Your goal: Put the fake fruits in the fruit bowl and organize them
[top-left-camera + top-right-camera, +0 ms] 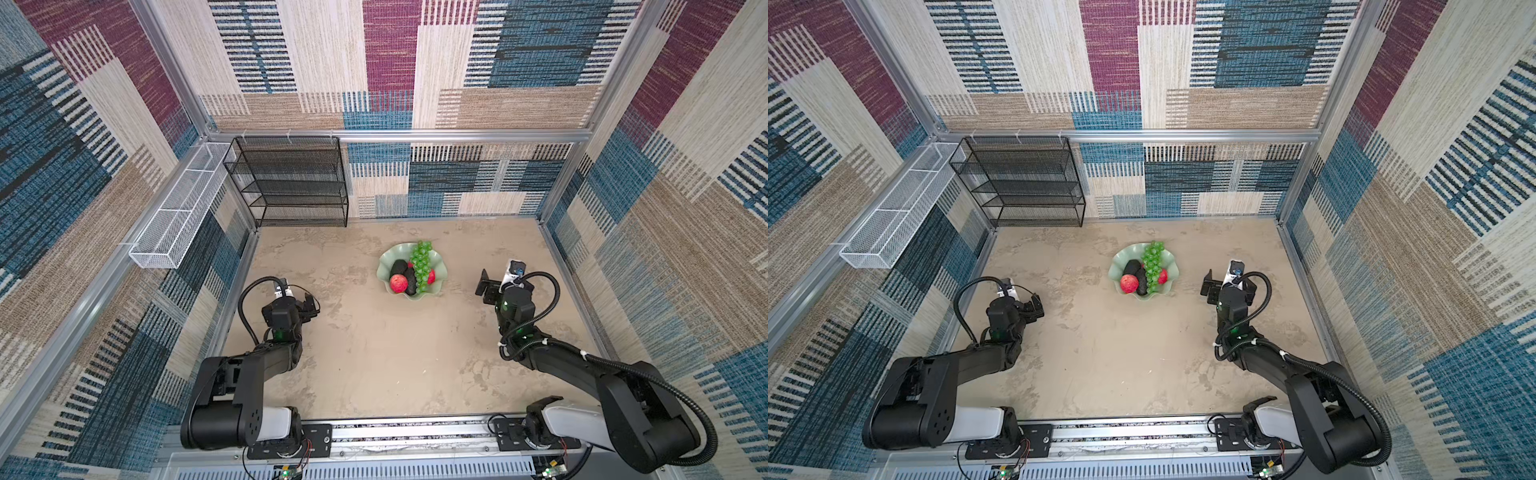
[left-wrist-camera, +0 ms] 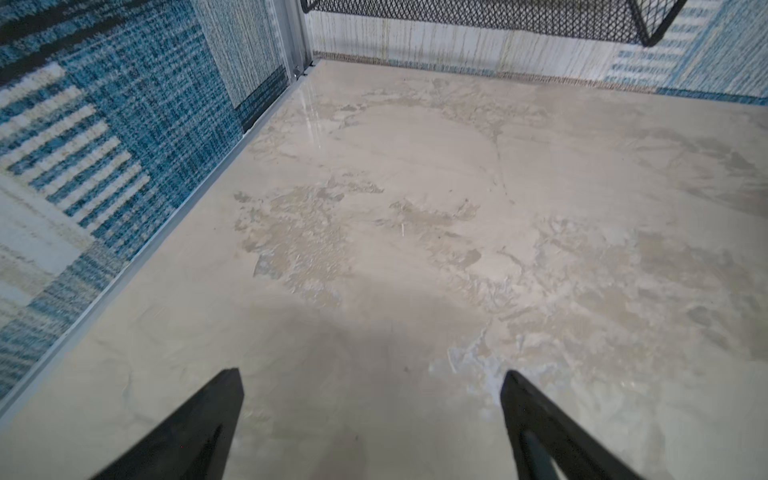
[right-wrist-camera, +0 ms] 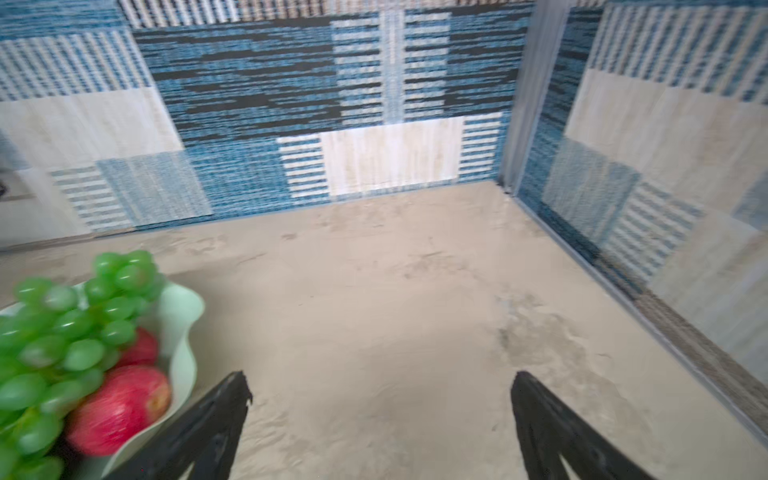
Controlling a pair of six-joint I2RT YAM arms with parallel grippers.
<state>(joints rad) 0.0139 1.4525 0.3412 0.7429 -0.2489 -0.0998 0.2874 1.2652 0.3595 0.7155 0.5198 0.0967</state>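
Note:
The pale mint fruit bowl [image 1: 388, 254] [image 1: 1121, 257] sits mid-table in both top views. Inside it are a bunch of green grapes [image 1: 420, 262] [image 1: 1152, 264], two dark avocados [image 1: 400, 267] [image 1: 410, 283], a red apple [image 1: 399, 284] [image 1: 1129, 284] at the front and another red apple [image 1: 432, 276] peeking from under the grapes. My left gripper [image 1: 311, 305] [image 2: 371, 372] hangs open and empty over bare table, far left of the bowl. My right gripper [image 1: 484, 286] [image 3: 381, 375] is open and empty just right of the bowl, whose rim [image 3: 183, 332], grapes [image 3: 62, 332] and apples [image 3: 120, 409] show in the right wrist view.
A black mesh shelf rack [image 1: 291, 183] [image 2: 478, 12] stands at the back left against the wall. A white wire basket [image 1: 178, 216] hangs on the left wall. Patterned fabric walls with metal frame edges enclose the tan table [image 1: 374, 353] on three sides.

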